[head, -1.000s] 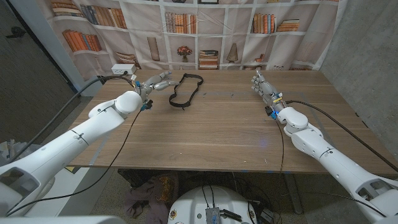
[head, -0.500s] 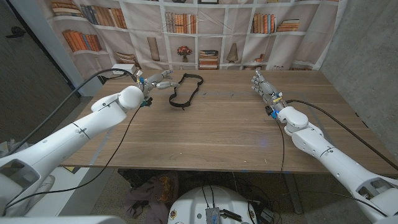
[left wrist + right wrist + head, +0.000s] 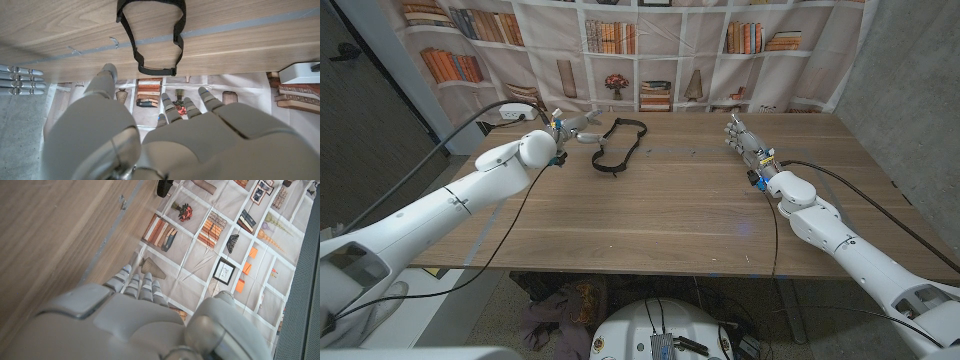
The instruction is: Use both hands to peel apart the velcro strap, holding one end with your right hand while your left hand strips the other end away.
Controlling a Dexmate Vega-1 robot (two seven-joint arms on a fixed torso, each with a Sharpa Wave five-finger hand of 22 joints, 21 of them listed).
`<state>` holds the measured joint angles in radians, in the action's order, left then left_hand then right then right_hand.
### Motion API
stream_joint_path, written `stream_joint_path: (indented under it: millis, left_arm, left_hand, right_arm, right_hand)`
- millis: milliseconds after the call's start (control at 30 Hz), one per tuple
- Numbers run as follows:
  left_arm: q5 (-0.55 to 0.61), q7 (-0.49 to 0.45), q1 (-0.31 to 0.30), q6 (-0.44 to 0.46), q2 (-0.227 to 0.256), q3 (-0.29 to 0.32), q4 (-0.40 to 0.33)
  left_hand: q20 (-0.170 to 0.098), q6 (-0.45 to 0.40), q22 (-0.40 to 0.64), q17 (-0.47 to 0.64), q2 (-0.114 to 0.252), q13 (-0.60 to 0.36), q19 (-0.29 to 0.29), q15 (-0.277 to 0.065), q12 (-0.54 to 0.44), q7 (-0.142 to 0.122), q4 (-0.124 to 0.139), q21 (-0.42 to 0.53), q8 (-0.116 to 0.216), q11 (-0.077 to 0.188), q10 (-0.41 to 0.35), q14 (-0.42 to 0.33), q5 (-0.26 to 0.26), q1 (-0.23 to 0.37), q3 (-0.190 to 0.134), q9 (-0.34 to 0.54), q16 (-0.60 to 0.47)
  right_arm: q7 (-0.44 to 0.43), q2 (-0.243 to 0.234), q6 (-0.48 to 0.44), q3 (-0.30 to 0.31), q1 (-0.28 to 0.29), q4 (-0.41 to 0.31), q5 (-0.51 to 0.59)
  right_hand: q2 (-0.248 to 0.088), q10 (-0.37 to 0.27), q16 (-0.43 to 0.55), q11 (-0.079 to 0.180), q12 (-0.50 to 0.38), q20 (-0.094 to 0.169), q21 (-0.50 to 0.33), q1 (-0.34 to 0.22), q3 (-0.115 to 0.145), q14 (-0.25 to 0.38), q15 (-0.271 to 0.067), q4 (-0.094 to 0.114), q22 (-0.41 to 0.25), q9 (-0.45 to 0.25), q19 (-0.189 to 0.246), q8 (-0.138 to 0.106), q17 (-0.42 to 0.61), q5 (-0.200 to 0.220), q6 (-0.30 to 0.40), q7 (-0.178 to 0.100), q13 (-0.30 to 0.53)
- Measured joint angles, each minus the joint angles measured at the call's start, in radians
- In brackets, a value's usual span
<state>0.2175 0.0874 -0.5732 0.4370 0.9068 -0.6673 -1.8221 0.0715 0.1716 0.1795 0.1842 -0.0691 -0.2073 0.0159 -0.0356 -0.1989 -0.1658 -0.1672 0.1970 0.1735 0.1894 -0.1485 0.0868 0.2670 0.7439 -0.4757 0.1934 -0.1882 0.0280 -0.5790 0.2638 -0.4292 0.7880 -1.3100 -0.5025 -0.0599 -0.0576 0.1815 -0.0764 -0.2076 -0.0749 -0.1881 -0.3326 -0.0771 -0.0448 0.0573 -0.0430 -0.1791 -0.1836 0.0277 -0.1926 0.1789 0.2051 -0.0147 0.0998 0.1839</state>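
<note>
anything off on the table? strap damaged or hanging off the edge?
Nothing stands out. The black velcro strap lies as a closed loop on the wooden table, near the far edge, intact as far as visible. Left hand is beside it; right hand is well apart.

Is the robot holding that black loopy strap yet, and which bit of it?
No, nothing is held. The black looped velcro strap lies on the wooden table; the left hand is beside it, and the right hand is far off.

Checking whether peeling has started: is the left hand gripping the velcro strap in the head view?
No: the left hand is beside the velcro strap with a gap between them, and the strap lies as a loop on the table.
</note>
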Motion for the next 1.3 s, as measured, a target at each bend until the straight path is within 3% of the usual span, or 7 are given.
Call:
stream_joint_path:
  millis: [233,433,600,733,867,1300]
  left_arm:
    - [0.061,0.104,0.049,0.005,0.003,-0.033,0.004]
    - [0.110,0.180,0.077,0.003,0.009,-0.050,0.005]
    - [0.145,0.228,0.095,0.000,0.016,-0.060,0.000]
    - [0.183,0.264,0.108,-0.004,0.022,-0.071,-0.006]
    - [0.208,0.288,0.116,-0.010,0.027,-0.074,-0.012]
    - [0.320,0.357,0.129,-0.045,0.027,-0.090,-0.009]
  left_hand:
    - [0.006,0.000,0.000,0.005,0.014,-0.005,0.015,0.003,-0.001,0.000,0.000,-0.005,0.004,0.001,-0.001,0.014,0.000,0.032,-0.011,0.005,0.000]
    - [0.009,0.000,0.000,0.009,0.007,-0.014,0.030,0.000,-0.006,0.057,0.008,-0.005,0.000,0.006,0.041,0.032,-0.008,0.072,-0.019,0.005,0.000]
    - [0.011,0.000,0.000,0.014,0.018,-0.022,0.031,0.000,-0.035,0.056,0.017,0.000,0.022,0.015,-0.017,0.031,-0.013,0.094,-0.027,0.009,-0.006]
    - [0.013,0.000,0.000,0.011,0.018,-0.023,0.022,0.002,-0.053,0.039,0.017,0.007,0.032,0.023,-0.063,0.011,-0.020,0.094,-0.027,0.008,-0.009]
    - [0.011,0.000,0.000,0.011,-0.011,-0.023,0.009,0.000,-0.060,0.039,0.030,0.008,0.038,0.025,-0.087,-0.006,-0.020,0.086,-0.014,0.006,-0.016]
    - [0.005,0.000,0.000,0.011,-0.011,-0.023,-0.007,0.000,-0.076,0.028,0.026,0.015,0.045,0.025,-0.133,-0.037,-0.020,0.086,-0.009,0.006,-0.025]
  right_arm:
    - [-0.002,0.001,0.002,0.002,0.001,0.000,-0.003]
    - [-0.007,0.002,0.002,0.004,0.007,-0.004,-0.006]
    - [-0.013,0.003,-0.001,0.005,0.012,-0.010,-0.008]
    - [-0.017,0.004,-0.005,0.005,0.014,-0.011,-0.009]
    - [-0.019,0.007,-0.006,0.005,0.015,-0.012,-0.010]
    - [-0.025,0.018,-0.006,0.002,0.012,-0.007,-0.010]
  right_hand:
    - [-0.004,0.000,0.000,0.000,0.000,0.000,0.000,-0.004,0.000,0.000,0.000,0.000,0.000,0.000,0.000,0.000,0.000,0.000,0.000,0.000,0.000]
    - [-0.004,0.000,0.000,0.000,0.000,0.000,0.000,-0.004,0.003,0.000,0.000,-0.003,0.000,0.000,0.000,0.000,0.000,0.000,0.000,0.000,0.000]
    - [-0.004,0.000,0.000,0.000,0.000,0.000,0.000,-0.004,0.003,0.006,-0.006,-0.003,0.000,0.000,0.000,0.000,0.000,0.000,0.000,0.000,0.000]
    - [0.001,0.000,0.000,0.000,0.000,0.000,0.000,-0.009,0.003,0.006,-0.006,-0.003,0.000,0.000,0.000,0.000,0.000,0.000,0.000,0.000,0.000]
    - [0.001,-0.004,0.000,0.004,0.000,0.000,0.000,-0.009,0.003,0.006,-0.006,-0.003,0.000,0.000,0.000,0.000,0.000,0.000,0.004,-0.004,0.000]
    - [0.001,-0.004,0.000,0.004,0.000,0.000,-0.005,-0.009,0.003,0.006,-0.006,-0.003,0.000,0.000,0.000,0.000,0.000,0.000,0.004,-0.004,0.000]
